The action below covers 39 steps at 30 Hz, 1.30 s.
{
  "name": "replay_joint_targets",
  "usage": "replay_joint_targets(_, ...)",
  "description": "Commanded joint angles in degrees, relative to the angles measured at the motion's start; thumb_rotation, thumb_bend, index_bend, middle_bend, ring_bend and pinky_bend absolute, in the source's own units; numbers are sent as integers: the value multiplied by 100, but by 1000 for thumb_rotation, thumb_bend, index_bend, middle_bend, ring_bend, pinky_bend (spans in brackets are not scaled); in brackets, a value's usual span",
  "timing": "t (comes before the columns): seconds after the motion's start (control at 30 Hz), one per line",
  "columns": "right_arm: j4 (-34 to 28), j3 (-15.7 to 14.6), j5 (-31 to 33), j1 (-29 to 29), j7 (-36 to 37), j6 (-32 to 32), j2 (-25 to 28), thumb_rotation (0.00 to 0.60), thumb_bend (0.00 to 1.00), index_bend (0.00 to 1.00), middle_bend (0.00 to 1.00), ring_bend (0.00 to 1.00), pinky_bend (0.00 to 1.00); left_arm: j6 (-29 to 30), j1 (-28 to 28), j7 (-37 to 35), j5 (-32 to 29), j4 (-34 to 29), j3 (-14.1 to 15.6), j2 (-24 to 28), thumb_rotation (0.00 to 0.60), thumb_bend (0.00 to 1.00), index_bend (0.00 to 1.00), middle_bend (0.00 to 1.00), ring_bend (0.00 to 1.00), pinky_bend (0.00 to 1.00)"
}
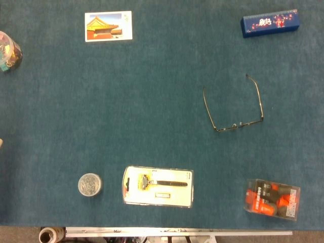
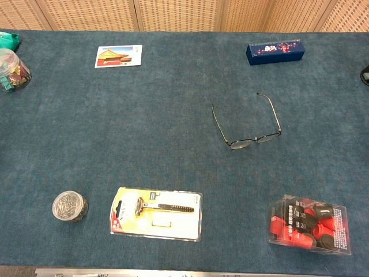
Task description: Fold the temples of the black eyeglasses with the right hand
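**Still untouched: eyeglasses lie open, no hand in frame**

Neither the left hand nor the right hand appears in the head view or the chest view, so their pose and finger state cannot be told. The black eyeglasses (image 1: 234,109) (image 2: 248,124) rest on the blue table (image 1: 152,101) (image 2: 161,127), right of centre, temples spread open and pointing away from the robot, lenses nearest it. A blue box (image 1: 271,23) (image 2: 275,52) lies beyond them; a packaged razor (image 1: 158,186) (image 2: 156,213) sits near the front edge.
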Motion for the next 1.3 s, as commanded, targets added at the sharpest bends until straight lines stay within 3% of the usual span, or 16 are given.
replay_joint_targets(0.03,4,3,-26,-5,31,37,-3,600,179,119,212,190,441,-27,-5,-20,-23,4,-4,8,600,34,433,444,376,496)
replay_joint_targets(0.27,29,21,105,55,-64,-132,-45,600,180,119,214,190,441,-135,-24,-73,-186,29,-45,22,600,34,433,449,377,497)
replay_joint_targets(0.87,111,62,-329,244,-245,19,-340,600,181,120,244,190,441,65,91,-312,38,-77,18,167,600,34,434,456,378,498)
replay_joint_targets(1.3,-155,434,30,1002,-1261,-927,-390,600,180,123,249,190,445,53,101,-274,27,-114,20,179,600,34,434,456,378,498)
